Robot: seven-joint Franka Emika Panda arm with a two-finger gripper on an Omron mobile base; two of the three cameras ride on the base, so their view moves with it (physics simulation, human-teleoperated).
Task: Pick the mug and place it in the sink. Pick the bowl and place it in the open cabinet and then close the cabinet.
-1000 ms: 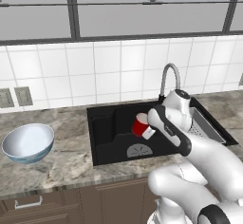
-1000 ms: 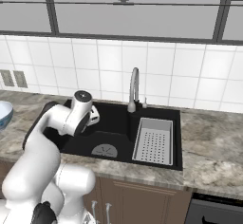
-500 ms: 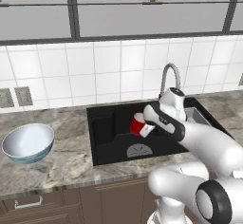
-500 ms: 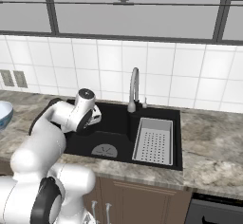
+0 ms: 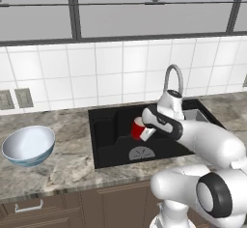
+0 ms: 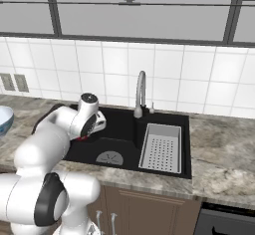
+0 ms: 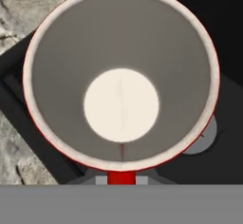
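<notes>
The small red mug hangs upright just above the floor of the black sink, left of the round grey drain. My gripper is shut on it from above. The hand view looks straight down into the mug's pale inside, with the red handle at the bottom. From the right base view my hand covers the mug except a red sliver over the sink. The white bowl with a teal outside rests on the counter left of the sink. The cabinet is in view below the counter.
A curved metal faucet stands behind the basin. A grey perforated drain rack fills the sink's right part. Marble counter surrounds the basin, with brown drawers below and a tiled wall behind. The bowl's edge shows at far left.
My hand and the mug have drifted a little to the left and slightly lower inside the basin. The bowl has stayed put.
</notes>
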